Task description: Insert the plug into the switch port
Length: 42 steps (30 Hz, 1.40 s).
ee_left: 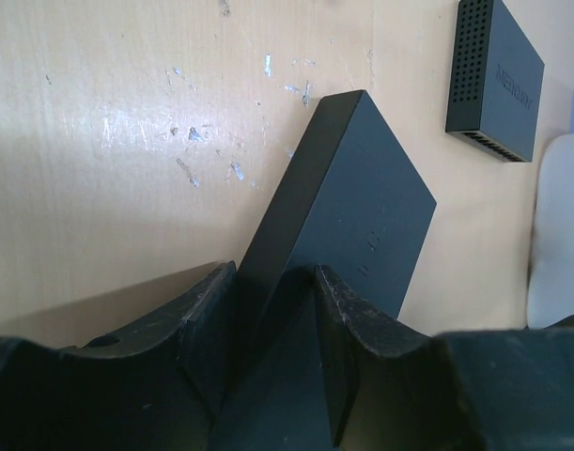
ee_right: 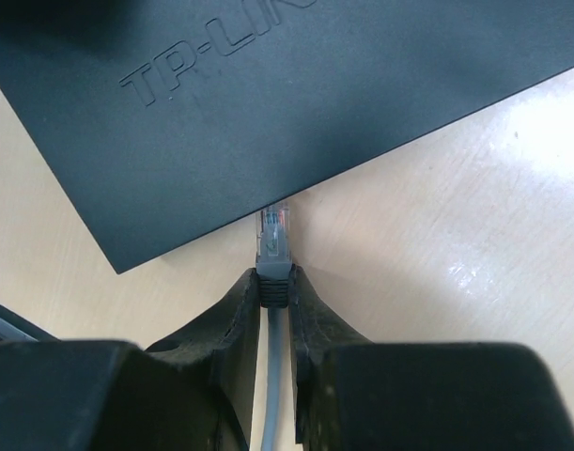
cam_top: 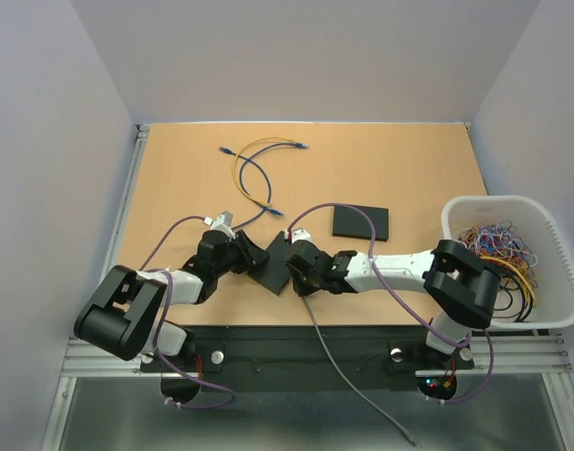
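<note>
Clamped in my right gripper [ee_right: 274, 282], the plug [ee_right: 274, 240] meets the switch [ee_right: 296, 103] edge mid-frame; my left gripper [ee_left: 275, 282] pinches that switch; open table [ee_right: 474, 207] at right.

One camera hangs high over the near edge of the table [cam_top: 174, 178] and looks steeply down, taking in the whole top. The left wrist camera sits very close, facing along the black switch [ee_left: 352, 197]. The right wrist camera peers down at the plug [ee_right: 274, 233] from close range. All three views share the switch.
</note>
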Tool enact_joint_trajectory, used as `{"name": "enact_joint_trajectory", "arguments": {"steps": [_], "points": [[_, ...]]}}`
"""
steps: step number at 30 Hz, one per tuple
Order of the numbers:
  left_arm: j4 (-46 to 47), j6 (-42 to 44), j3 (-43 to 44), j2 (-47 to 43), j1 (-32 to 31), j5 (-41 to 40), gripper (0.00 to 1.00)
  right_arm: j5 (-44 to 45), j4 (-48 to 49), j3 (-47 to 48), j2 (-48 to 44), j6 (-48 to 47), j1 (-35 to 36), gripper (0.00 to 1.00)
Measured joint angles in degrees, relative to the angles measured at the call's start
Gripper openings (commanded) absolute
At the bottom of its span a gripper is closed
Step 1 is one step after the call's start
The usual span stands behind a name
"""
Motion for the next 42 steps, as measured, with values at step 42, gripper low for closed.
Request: {"name": "enact_joint_trajectory", "arguments": {"steps": [42], "points": [[-2.1,8.3,3.5,1.1,-6.0,-6.2,0.49,2.4,-8.1,7.7,4.3,-19.5,2.4,0.0]]}}
